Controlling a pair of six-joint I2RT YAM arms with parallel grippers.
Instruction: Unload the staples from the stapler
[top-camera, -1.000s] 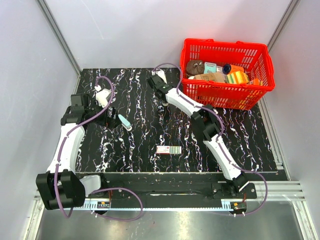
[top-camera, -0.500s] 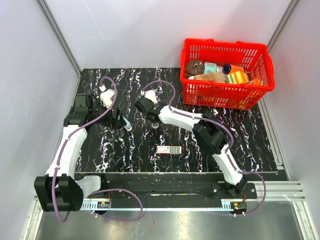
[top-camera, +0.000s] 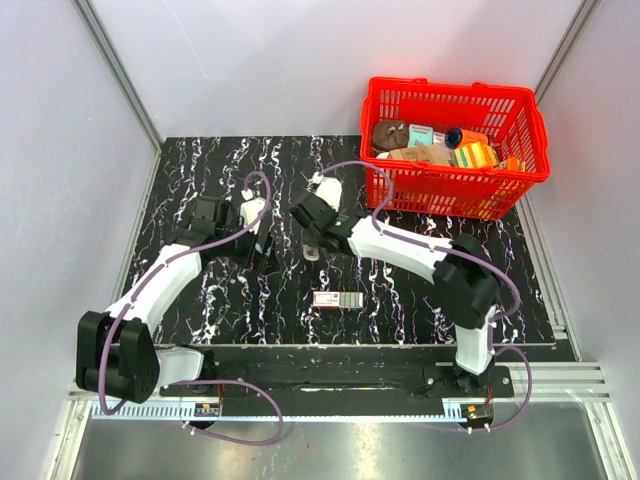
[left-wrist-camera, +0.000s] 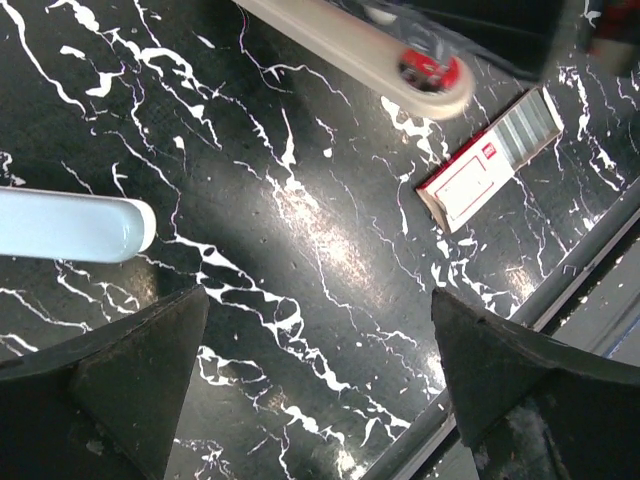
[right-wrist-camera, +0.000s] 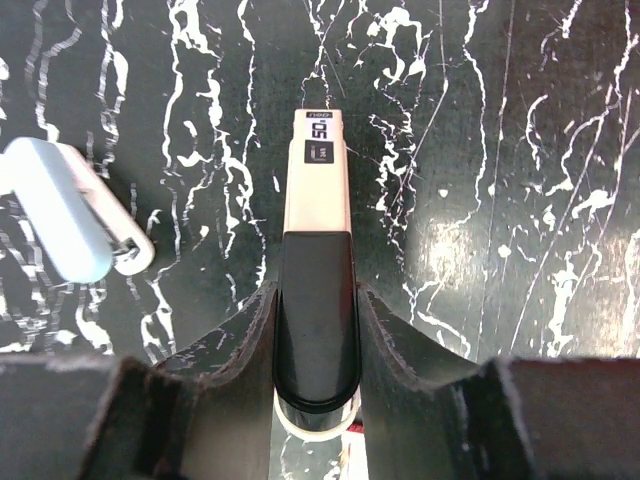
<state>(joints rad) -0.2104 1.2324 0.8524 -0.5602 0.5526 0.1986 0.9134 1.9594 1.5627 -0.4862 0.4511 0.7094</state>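
Ok, black white-veined tabletop (top-camera: 270, 310) fills the cell floor; red basket (top-camera: 440, 195) full of mixed items sits at its far right corner. Left jaws stand wide open, nothing between them, hovering left of centre over bare tabletop. Right jaws are narrowed onto the stapler (right-wrist-camera: 316, 200), clamped on its dark end from both sides, pale beige end sticking out ahead of them. Stapler is near tabletop centre, just right of the left jaws; can't tell if it touches the surface. White-and-grey box (top-camera: 337, 299) lies flat toward the near edge, closer in than the stapler, apart from both jaws. Pale blue round-ended stapler (left-wrist-camera: 65, 225) lies on the tabletop near the left jaws, apart from the other stapler
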